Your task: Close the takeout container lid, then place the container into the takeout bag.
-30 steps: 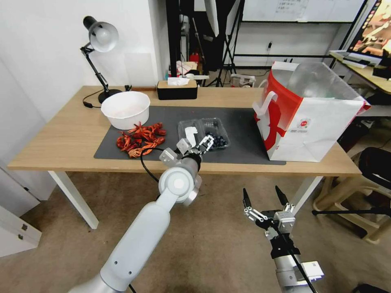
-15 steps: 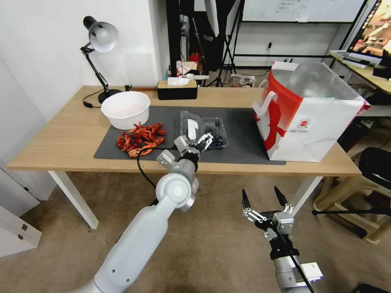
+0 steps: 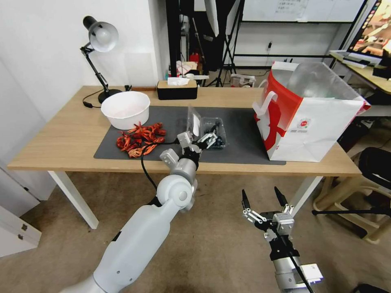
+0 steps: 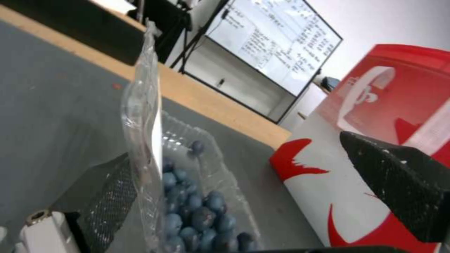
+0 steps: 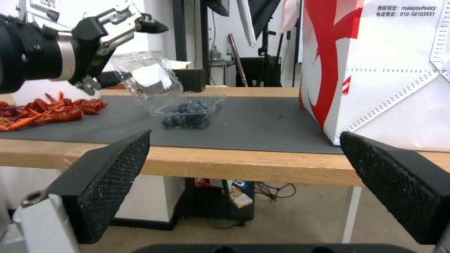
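The takeout container is a small clear clamshell with blueberries, sitting mid-mat. Its lid stands nearly upright on the hinge, a white piece on it. My left gripper is open at the container's near side; in the left wrist view one of its fingers lies against the raised lid. The takeout bag, white and red with foil lining, stands open at the table's right end. My right gripper hangs open below and in front of the table edge, nothing between its fingers.
A white bowl and a pile of red crayfish lie left of the container on the dark mat. A desk lamp and a tissue box stand at the back. Bare mat separates container and bag.
The lid has swung up from lying flat beside the tray to nearly upright. My left gripper has risen with it. The right arm has stayed put.
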Robot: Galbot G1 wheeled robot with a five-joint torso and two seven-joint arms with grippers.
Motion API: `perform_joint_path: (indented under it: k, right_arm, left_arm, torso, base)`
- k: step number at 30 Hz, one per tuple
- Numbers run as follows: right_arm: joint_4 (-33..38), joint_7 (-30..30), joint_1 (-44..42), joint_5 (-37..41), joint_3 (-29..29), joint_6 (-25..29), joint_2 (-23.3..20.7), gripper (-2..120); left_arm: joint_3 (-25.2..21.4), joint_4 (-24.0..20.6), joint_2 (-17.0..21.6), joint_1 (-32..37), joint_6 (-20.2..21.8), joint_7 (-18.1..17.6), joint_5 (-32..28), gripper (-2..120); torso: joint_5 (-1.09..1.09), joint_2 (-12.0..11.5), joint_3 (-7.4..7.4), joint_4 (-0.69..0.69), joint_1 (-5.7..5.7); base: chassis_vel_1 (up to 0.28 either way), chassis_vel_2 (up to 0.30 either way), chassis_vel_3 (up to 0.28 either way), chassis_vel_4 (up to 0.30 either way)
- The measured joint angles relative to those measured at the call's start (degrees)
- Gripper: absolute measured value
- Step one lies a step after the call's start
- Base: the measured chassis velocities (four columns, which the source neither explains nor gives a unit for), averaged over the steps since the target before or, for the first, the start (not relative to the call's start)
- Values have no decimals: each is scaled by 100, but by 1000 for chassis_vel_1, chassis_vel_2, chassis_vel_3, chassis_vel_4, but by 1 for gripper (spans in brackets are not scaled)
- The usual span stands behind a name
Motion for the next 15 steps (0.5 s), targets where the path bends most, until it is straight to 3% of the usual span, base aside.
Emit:
perform_joint_path:
  k: [15]
  right_arm:
    - [47, 12, -25, 0, 27, 23, -4, 100]
  left_arm:
    - [442, 224, -104, -447, 161, 306, -227, 100]
  torso:
    - [0, 0, 0, 0, 0]
  base:
    - [0, 0, 0, 0]
